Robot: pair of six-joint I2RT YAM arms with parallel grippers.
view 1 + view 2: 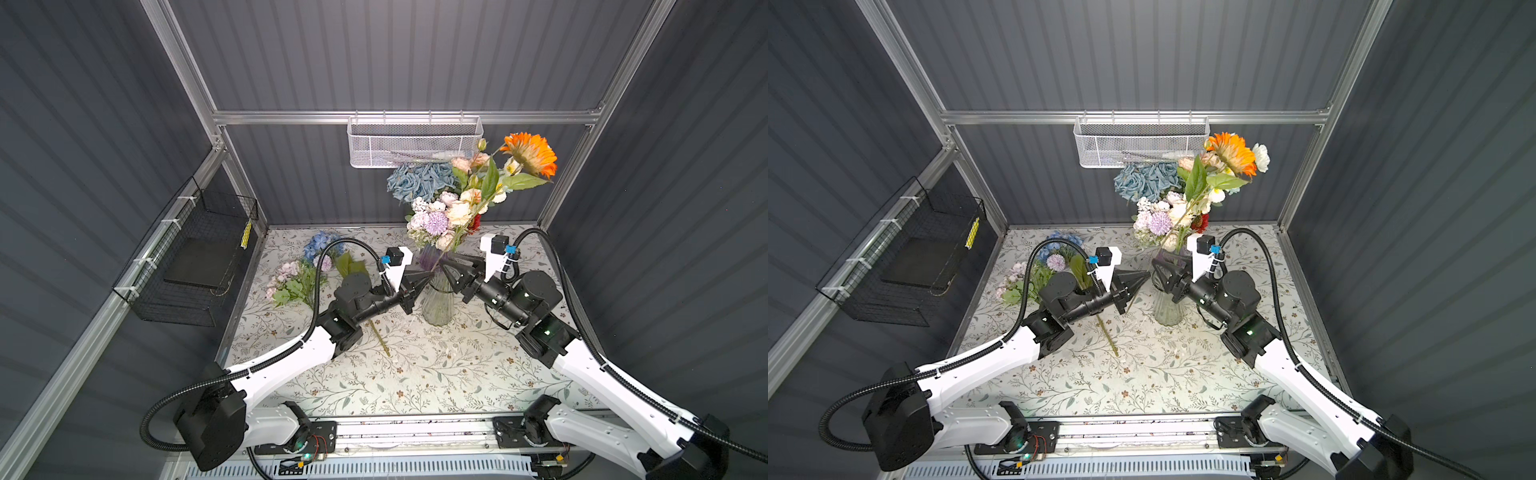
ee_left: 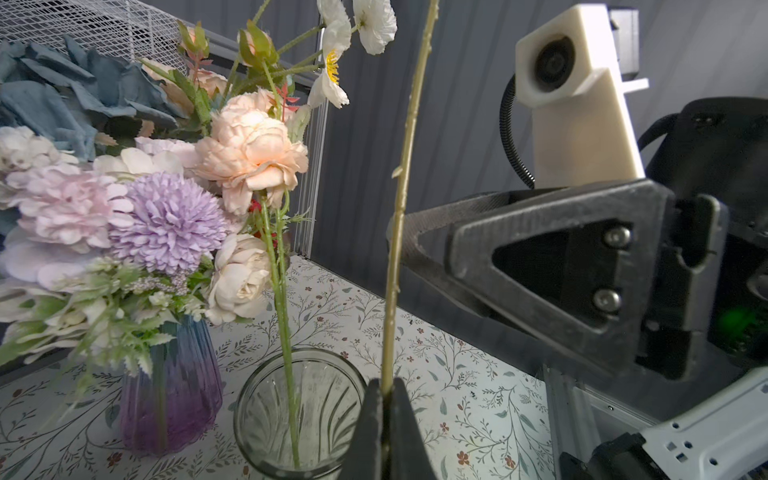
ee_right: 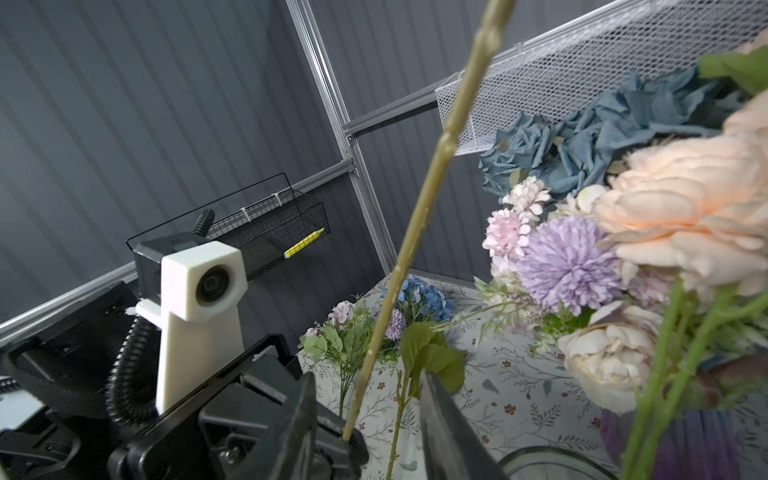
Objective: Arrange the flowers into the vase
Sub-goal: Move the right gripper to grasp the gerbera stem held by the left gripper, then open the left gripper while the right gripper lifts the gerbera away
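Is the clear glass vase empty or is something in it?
Not empty: the left wrist view shows one green stem standing inside the clear glass vase.

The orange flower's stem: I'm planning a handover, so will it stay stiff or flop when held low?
Probably fairly stiff: pinched low by the left gripper, the stem rises almost straight, only slightly bowed. Likely top-heavy: the large orange head sits far from the grip, so it may twist.
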